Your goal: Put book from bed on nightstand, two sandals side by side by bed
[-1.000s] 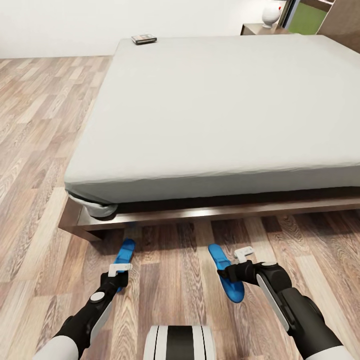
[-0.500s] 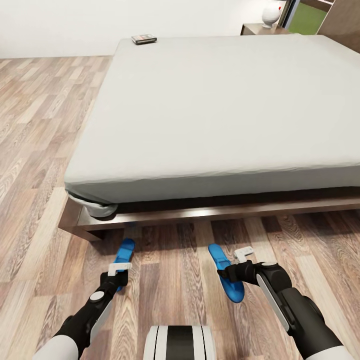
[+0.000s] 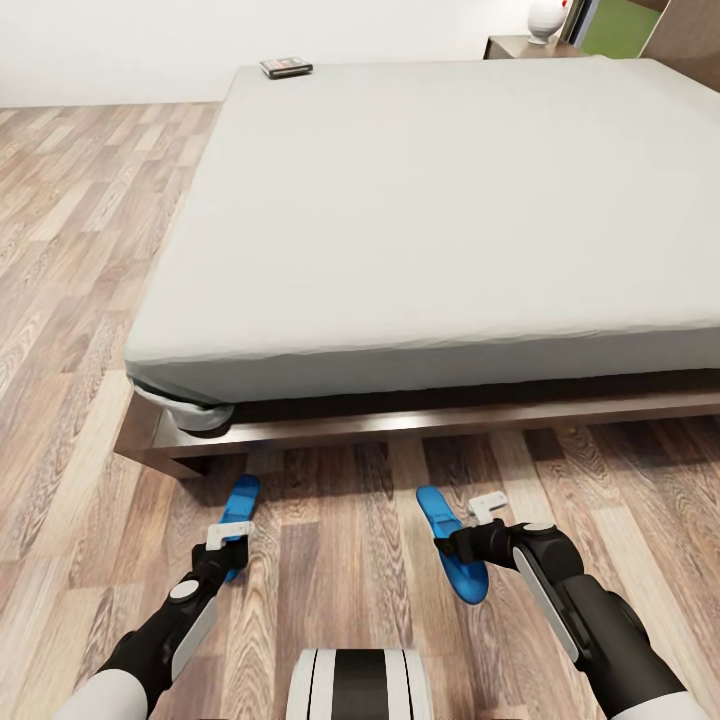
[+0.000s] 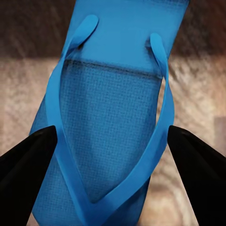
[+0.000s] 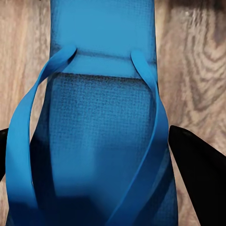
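Lately my head has tipped a little, so the whole scene sits differently in the head view than half a second ago: the far edge of the bed (image 3: 420,200) and the book (image 3: 286,67) ride higher in the picture, and that is my camera, not the things. What has really moved is my left gripper (image 3: 228,537), which has moved slightly to the left together with the left sandal (image 3: 240,505). My right gripper (image 3: 482,512) has held its place over the right sandal (image 3: 450,545). At each wrist I see the dark fingers (image 4: 28,155) standing on either side of a blue sandal's straps, against them, so both grippers are holding a sandal. I judge that I am carrying both sandals at once, and neither sandal is yet set down. Counting: two sandals, both held, one in each gripper, just ahead of me and short of the bed's wooden base; they lie well apart from each other, so the side-by-side placing is not yet done. One book, far beyond both grippers, on the far left corner of the mattress, not yet moved. One nightstand (image 3: 525,45) shows, far beyond my right gripper past the bed's far edge, with one white vase (image 3: 545,18) on it. One bed. Two grippers.
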You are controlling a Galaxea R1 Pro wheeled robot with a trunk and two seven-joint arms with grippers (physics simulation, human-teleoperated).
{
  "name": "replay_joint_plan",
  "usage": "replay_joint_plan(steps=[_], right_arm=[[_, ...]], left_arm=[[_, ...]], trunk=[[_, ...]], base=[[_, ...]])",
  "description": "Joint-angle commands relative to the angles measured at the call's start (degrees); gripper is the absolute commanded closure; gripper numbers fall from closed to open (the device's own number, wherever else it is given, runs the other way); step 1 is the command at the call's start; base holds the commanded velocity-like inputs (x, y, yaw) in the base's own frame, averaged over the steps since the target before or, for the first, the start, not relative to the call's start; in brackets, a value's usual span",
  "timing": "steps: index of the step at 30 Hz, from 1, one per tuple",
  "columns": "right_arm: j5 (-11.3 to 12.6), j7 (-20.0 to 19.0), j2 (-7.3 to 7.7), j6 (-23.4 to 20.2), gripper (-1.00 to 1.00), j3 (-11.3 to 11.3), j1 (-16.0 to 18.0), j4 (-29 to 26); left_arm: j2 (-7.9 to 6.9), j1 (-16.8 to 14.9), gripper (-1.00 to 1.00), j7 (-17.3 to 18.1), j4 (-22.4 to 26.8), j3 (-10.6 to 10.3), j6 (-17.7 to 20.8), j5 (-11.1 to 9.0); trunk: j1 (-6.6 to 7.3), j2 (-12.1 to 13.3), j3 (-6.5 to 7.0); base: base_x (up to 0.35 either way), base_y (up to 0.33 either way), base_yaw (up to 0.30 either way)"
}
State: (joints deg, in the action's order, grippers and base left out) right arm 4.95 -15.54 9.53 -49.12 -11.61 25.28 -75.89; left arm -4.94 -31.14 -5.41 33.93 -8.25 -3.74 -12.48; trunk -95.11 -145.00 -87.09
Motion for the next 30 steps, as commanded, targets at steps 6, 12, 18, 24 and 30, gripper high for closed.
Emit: replay_joint_plan(steps=[6,12,18,24,30], right_arm=[[0.5,0.25,0.05,-0.28,1.0,-0.08,0.03,-0.05],[0.55,0.25,0.05,-0.31,1.0,-0.08,0.03,-0.05],[0.59,0.25,0.05,-0.31,1.0,-0.07,0.03,-0.05],[0.59,0.25,0.05,-0.32,1.0,-0.08,0.03,-0.05],[0.59,0.25,0.05,-0.32,1.0,-0.08,0.03,-0.05]], left_arm=[[-0.07,-0.02,1.0,-0.47,-0.01,-0.46,-0.27,-0.61],[-0.07,-0.01,1.0,-0.43,0.01,-0.47,-0.3,-0.62],[-0.08,0.01,1.0,-0.46,0.01,-0.49,-0.3,-0.62],[-0.07,0.02,1.0,-0.44,0.04,-0.52,-0.3,-0.62],[-0.07,0.02,1.0,-0.41,0.04,-0.5,-0.3,-0.62]], trunk=[[-0.09,-0.07,-0.92],[-0.09,-0.07,-0.92],[-0.17,-0.11,-1.58],[-0.17,-0.11,-1.58],[-0.17,-0.11,-1.58]], base=[[0.0,0.0,0.0],[0.0,0.0,0.0],[0.0,0.0,0.0],[0.0,0.0,0.0],[0.0,0.0,0.0]])
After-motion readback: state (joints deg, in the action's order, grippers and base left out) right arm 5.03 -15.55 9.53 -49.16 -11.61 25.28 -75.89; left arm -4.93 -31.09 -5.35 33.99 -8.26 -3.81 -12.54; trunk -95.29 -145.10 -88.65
